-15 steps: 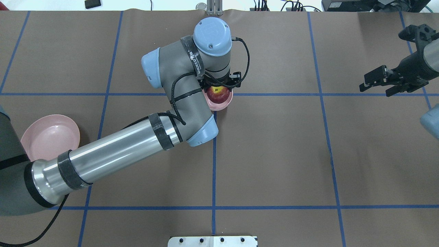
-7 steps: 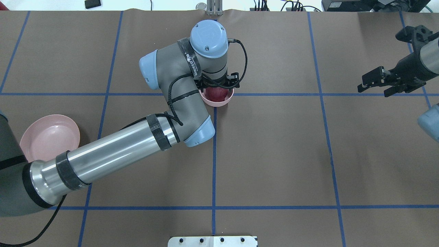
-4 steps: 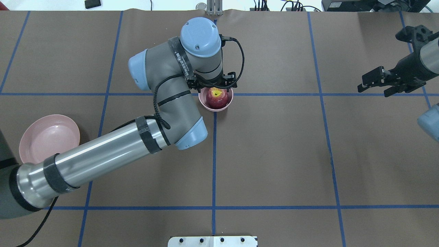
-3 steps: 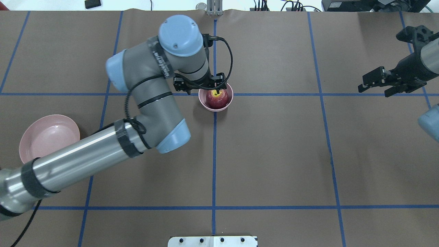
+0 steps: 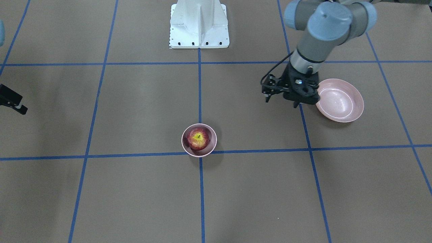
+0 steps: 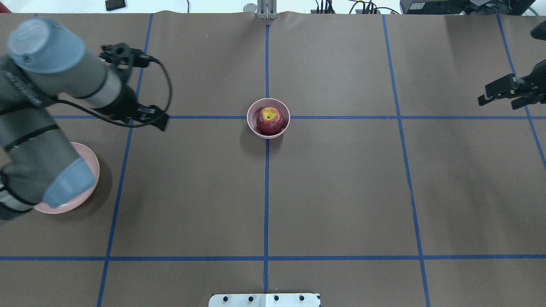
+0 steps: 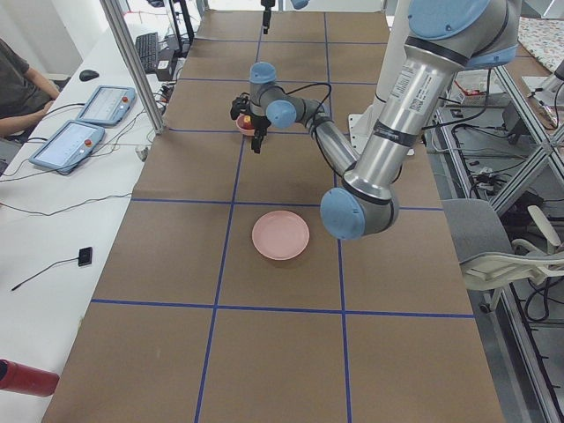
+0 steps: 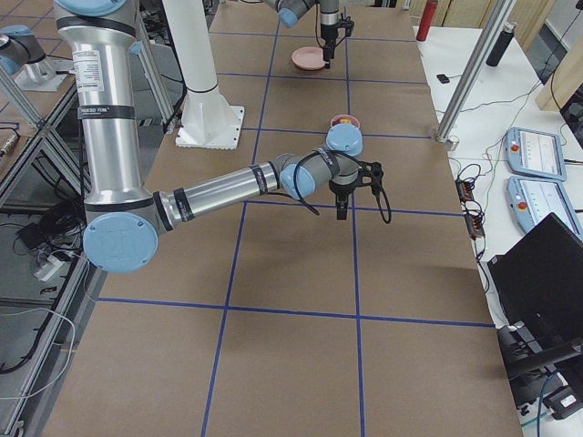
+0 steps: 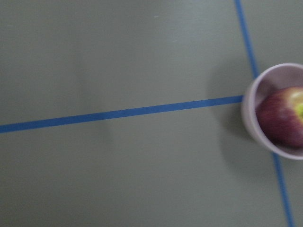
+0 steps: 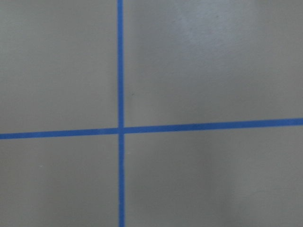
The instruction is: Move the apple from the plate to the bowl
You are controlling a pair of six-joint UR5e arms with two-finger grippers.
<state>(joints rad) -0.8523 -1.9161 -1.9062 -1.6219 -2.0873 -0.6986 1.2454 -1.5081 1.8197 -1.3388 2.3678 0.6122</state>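
We see the apple, dark red with a yellow patch round its upturned stem, sitting in the bowl at the centre of the overhead view. In the front view's middle right, the left pincer hangs beside the plate, jaws wide, holding nothing. The right pincer, at the overhead view's right edge, is likewise spread.
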